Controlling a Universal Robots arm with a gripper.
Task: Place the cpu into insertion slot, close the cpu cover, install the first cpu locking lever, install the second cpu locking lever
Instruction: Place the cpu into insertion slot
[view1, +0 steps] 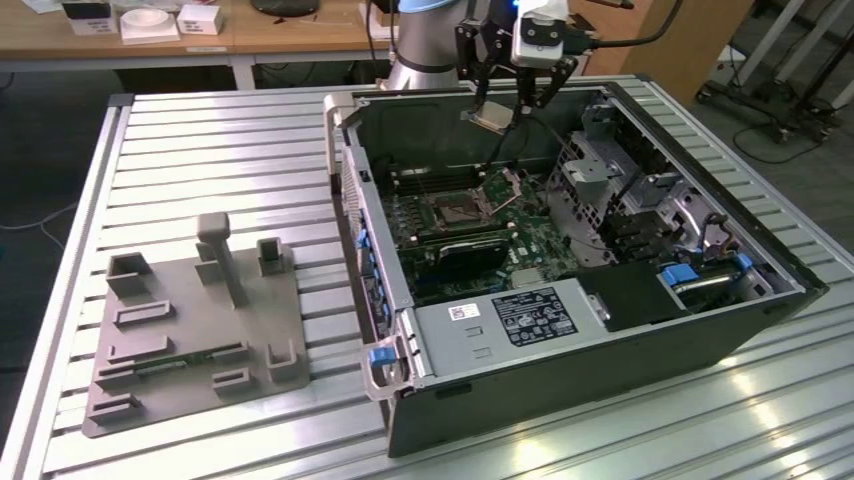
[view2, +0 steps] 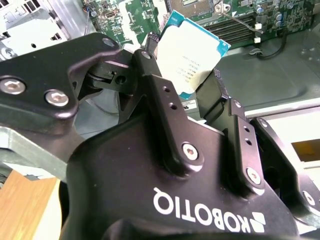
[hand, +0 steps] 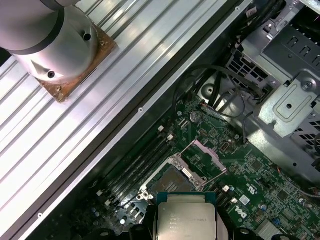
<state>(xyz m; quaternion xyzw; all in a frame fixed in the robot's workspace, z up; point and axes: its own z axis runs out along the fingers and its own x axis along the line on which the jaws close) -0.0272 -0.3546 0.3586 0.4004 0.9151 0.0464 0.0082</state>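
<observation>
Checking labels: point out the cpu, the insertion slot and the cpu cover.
the cpu (hand: 186, 220), first wrist view, top face.
the insertion slot (hand: 172, 182), first wrist view, dark centre.
the cpu cover (hand: 212, 156), first wrist view, frame edge.

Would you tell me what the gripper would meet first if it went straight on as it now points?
Probably the insertion slot, or the board just beside it, with the held cpu touching first; depth is unclear.

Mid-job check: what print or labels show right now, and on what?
On the hand: white maker's logo, upside down in the second wrist view.
On the cpu: fine print lines, too small to read.
On the black label and white sticker inside the computer case: too small to read.
</observation>
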